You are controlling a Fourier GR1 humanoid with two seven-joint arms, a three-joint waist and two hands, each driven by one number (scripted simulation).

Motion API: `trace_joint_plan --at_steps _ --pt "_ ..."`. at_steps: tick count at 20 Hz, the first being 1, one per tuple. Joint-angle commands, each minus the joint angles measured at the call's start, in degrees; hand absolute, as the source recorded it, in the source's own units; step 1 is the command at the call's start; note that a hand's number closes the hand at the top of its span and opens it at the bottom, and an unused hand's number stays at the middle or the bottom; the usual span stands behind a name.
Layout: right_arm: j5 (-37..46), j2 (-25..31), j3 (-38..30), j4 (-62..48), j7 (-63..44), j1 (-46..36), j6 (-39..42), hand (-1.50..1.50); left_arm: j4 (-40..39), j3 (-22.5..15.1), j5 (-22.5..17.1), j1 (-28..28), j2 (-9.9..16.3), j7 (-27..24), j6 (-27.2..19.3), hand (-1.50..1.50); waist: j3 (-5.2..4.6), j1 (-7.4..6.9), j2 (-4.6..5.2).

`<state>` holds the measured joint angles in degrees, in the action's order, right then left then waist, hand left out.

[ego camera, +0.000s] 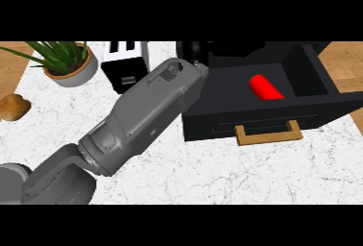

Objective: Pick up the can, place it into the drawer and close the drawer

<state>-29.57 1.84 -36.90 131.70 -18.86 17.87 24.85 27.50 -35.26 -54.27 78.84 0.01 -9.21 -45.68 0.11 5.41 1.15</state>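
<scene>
A: Reaching past the drawer's back left corner, the left hand (193,49) shows only as a dark shape at the end of the grey forearm (145,115). I cannot tell how it is set; it blends into the black behind it.

B: And the right hand?

A: Not visible anywhere.

B: Where is the can?

A: The can (266,88) lies on its side inside the open drawer (315,72), towards the middle of the compartment, tilted across it. It is a plain red cylinder, smooth and glossy, well apart from the hand.

B: So the placing looks done.

A: I judge so. Of the 3 steps, closing is what remains. The drawer is a matte black box, pulled out towards the counter's front edge, with a flat wooden handle (269,133) shaped like a squared loop on its front panel.

B: What does the next move call for?

A: Bringing the hand back round to that front panel and pushing it straight in, probably beside the handle. The forearm crosses the drawer's left corner, so it must clear that first.

B: Anything else on the counter (234,178)?

A: White marble with grey veins. A potted plant (67,60) in a round grey pot at the back left corner, a black and white boxy appliance (127,67) beside it, and a lumpy brown item (13,107) at the left edge.
</scene>
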Motion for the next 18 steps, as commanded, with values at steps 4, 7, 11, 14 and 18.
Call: trace_joint_plan --at_steps 4,7,11,14,18 --pt "5.32 4.69 -3.53 1.46 5.26 -4.31 1.14 -1.5 -0.08 0.29 -3.34 2.59 -0.01 -0.57 -0.27 -1.5 -0.01 -0.49 0.01" --pt "13.02 4.57 -1.91 5.71 7.8 -3.76 3.51 -1.5 1.48 0.27 -4.35 0.35 -0.01 -4.22 0.02 -1.5 -0.04 -0.65 0.11" --pt "16.02 4.72 1.7 8.11 9.53 -6.27 4.52 -1.5 -0.13 0.51 -4.6 -0.4 -0.01 -8.32 1.89 -1.5 -0.07 -1.33 0.13" --pt "23.77 4.2 5.19 8.66 10.15 -9.55 3.08 -1.5 1.38 0.87 -5.11 -0.07 -0.01 -9.58 2.03 -1.5 -0.12 -3.06 -0.15" --pt "33.96 3.49 10.19 7.4 14.08 -11.36 4.13 -1.5 -1.52 1.34 -5.38 4.84 -0.01 -7.18 0.93 -1.5 -0.04 -3.22 -0.05"
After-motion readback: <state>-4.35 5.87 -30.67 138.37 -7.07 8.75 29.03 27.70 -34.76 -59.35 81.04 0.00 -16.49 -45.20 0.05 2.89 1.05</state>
